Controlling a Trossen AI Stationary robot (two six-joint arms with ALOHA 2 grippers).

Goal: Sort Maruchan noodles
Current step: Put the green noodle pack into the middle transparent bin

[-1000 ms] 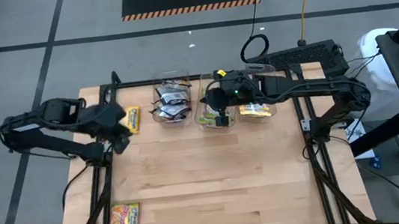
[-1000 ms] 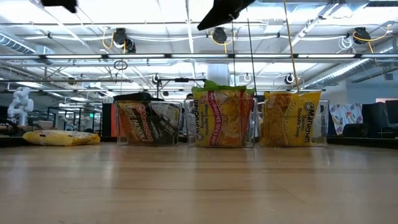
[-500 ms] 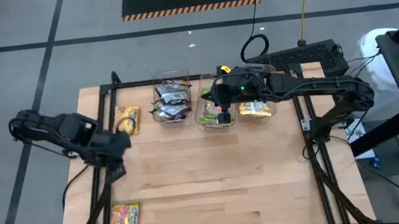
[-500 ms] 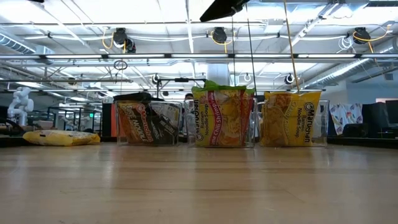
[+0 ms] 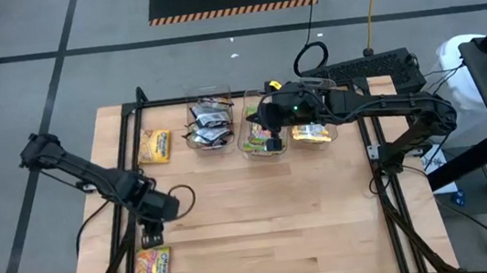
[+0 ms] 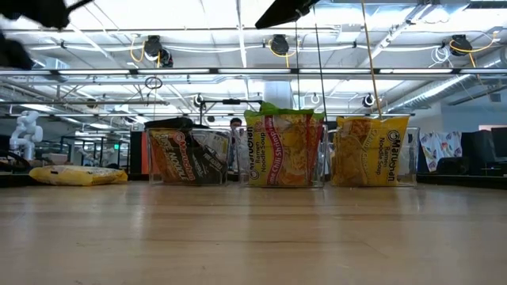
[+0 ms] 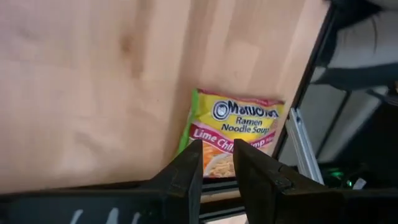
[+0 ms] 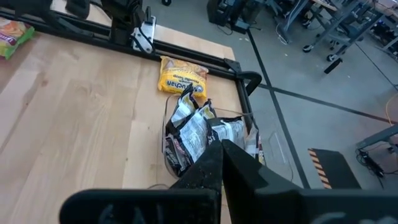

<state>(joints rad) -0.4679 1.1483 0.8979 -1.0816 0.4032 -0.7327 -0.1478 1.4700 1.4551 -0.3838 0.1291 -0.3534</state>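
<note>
Fingers of left gripper [image 7: 217, 163] slightly parted above lime packet [image 7: 235, 131]; right gripper [image 8: 221, 154] closed; bare wooden table [image 5: 261, 208], grey floor [image 5: 18, 98].

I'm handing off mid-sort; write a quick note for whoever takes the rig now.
Left gripper: open, empty, over the lime packet at the table's near left corner.
Right gripper: shut, empty, above the middle bin.
Done: black packets, lime-pink packets and yellow packets are each in their own bin.
Left: the lime packet, and a yellow packet loose at far left.
</note>
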